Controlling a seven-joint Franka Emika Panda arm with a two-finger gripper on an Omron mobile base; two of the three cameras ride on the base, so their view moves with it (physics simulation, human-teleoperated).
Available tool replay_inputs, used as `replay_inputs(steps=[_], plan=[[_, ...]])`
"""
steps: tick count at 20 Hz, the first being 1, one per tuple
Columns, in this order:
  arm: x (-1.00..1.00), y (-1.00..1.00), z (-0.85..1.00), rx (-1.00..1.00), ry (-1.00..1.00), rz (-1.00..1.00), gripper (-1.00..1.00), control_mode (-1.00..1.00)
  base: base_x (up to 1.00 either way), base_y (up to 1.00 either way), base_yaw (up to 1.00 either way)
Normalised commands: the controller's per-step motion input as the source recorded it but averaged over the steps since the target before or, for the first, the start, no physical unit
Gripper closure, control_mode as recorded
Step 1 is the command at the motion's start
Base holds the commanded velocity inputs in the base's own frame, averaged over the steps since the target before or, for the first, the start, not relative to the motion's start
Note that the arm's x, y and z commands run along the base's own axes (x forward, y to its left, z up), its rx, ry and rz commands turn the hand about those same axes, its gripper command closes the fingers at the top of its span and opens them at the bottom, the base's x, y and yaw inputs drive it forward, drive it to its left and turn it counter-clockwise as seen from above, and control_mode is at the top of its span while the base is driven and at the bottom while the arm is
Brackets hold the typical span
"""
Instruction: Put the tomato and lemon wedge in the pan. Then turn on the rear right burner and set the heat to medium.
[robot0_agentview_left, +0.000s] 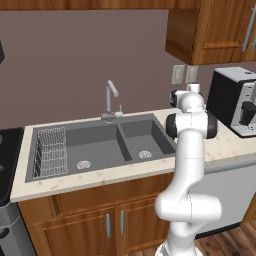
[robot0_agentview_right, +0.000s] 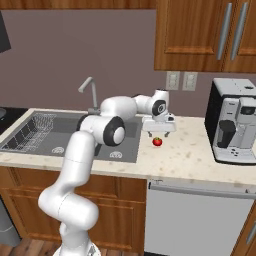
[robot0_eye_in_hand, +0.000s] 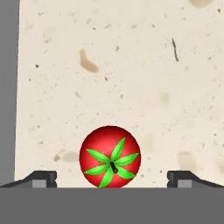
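I have the hand (robot0_agentview_right: 159, 131) poised directly over the tomato (robot0_agentview_right: 157, 142), released, with its jaws spread wide and nothing in them. The tomato sits on the bench (robot0_agentview_right: 200, 155) just right of the sink (robot0_agentview_right: 60, 137), leafy top up. In the hand view it lies between the two fingertips (robot0_eye_in_hand: 41, 178), a little nearer one of them, with plenty of room either side. To do this pick well, I'd nudge sideways until the tomato is centred, then drop straight down so the pads meet its widest part, not the crown. It's round and glossy, so I expect it to roll or squirt out if one finger touches first; I'd close slowly and evenly, then lift straight up
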Motion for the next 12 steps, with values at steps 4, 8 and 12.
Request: replay_inputs(steps=[4, 8, 12], plan=[[-0.01, 0.02, 0.0, 0.0, 0.0, 0.0, -1.0, -1.0, 0.0, 0.0, 0.0], [-0.14, 0.04, -0.01, 0.0, 0.0, 0.0, -1.0, -1.0, 0.0, 0.0, 0.0], [-0.15, 0.0, -0.03, 0.0, 0.0, 0.0, -1.0, -1.0, 0.0, 0.0, 0.0]])
